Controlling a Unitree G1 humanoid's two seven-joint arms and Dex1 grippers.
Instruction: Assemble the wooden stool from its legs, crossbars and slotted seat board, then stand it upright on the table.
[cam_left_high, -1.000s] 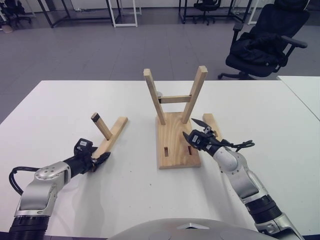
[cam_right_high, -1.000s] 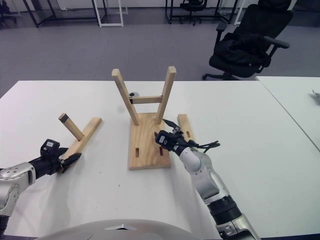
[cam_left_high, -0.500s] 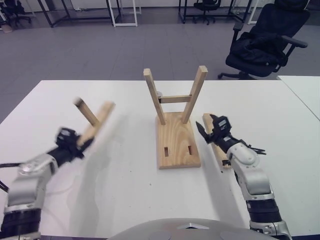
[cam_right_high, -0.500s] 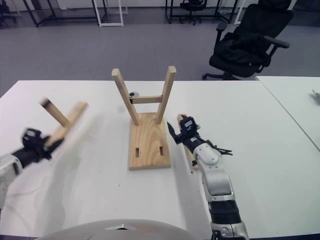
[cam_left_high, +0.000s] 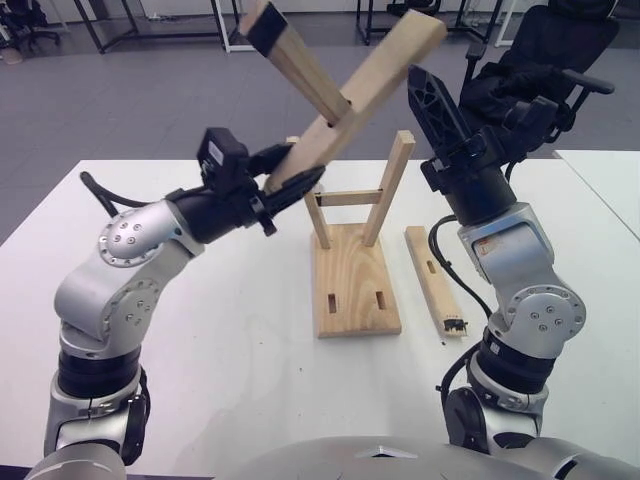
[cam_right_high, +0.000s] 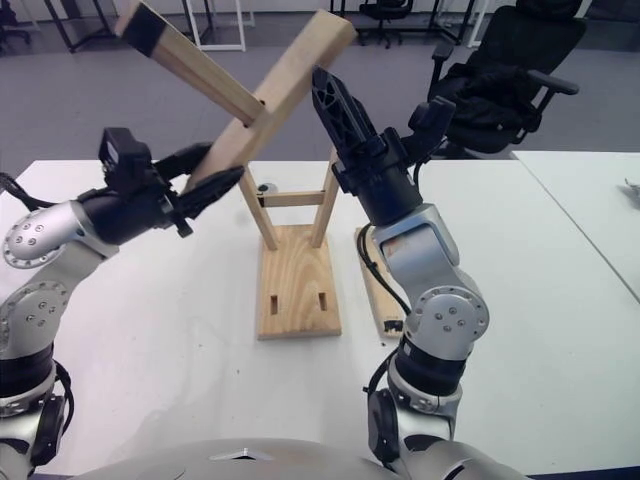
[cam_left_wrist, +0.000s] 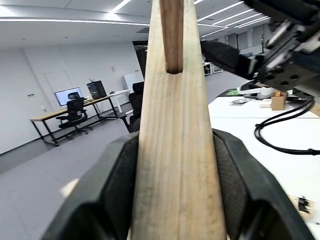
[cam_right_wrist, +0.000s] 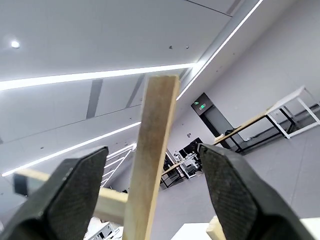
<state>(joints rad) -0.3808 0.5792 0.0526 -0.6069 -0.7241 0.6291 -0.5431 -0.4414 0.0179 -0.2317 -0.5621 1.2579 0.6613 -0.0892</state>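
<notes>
One board (cam_left_high: 355, 290) with two open slots: left slot (cam_left_high: 333, 302), right slot (cam_left_high: 381, 298). Adds up to four legs: left upright leg (cam_left_high: 318, 222), right upright leg (cam_left_high: 388, 190), raised leg (cam_left_high: 370, 85), flat leg (cam_left_high: 432, 280). Two crossbars: low crossbar (cam_left_high: 350, 198) between the uprights, high crossbar (cam_left_high: 295, 60) in the raised leg. Two grippers: left gripper (cam_left_high: 300, 168), right gripper (cam_right_wrist: 152, 150). Two tables: main table (cam_left_high: 230, 330), side table (cam_left_high: 610, 180).

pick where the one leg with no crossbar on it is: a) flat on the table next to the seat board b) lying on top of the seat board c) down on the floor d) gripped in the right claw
a: the bare leg lies flat on the table, just right of the seat board; the right claw is open, and the left claw grips a different leg with a crossbar.
</notes>
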